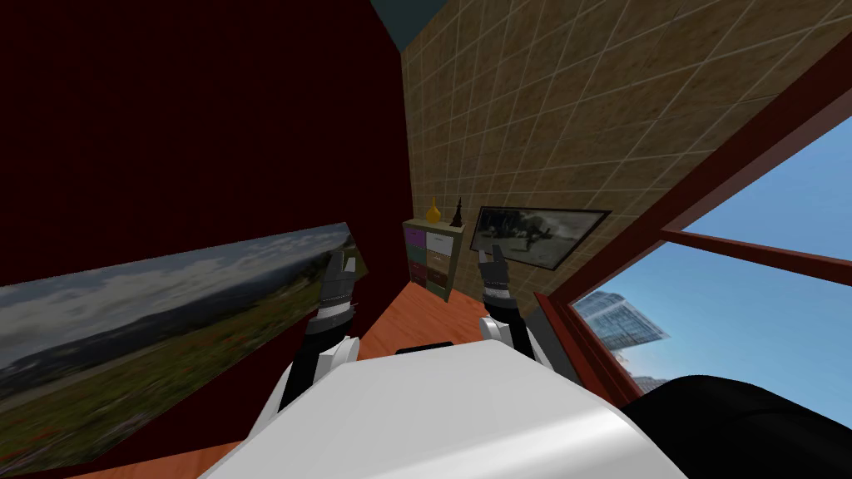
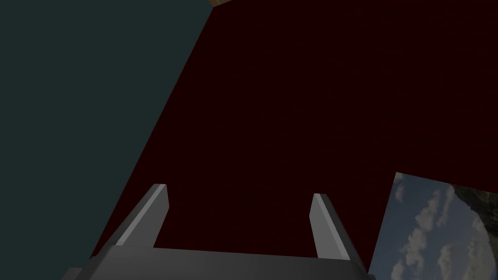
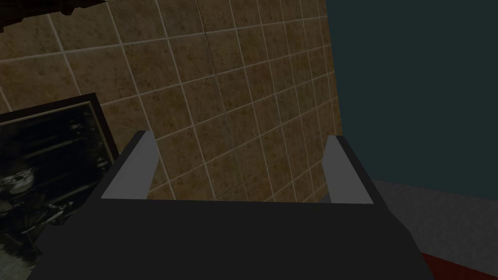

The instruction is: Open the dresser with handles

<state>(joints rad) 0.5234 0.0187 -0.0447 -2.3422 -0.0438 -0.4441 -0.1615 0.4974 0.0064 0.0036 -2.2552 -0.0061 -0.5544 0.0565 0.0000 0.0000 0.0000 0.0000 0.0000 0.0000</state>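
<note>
Beige with coloured drawers, the dresser point(image 1: 433, 259) stands well ahead by the tiled wall point(image 1: 582, 108), the left gripper point(image 1: 341, 263) and right gripper point(image 1: 495, 256) gape empty, and driving in off-centre could scrape the dark red wall point(image 1: 208, 108).

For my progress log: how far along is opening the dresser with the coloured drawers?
Done: nothing yet; the dresser stands far ahead, its drawers looking shut. In hand: left gripper and right gripper are raised, open, empty. Remaining: approach, grip one of the drawers, pull it open.
</note>
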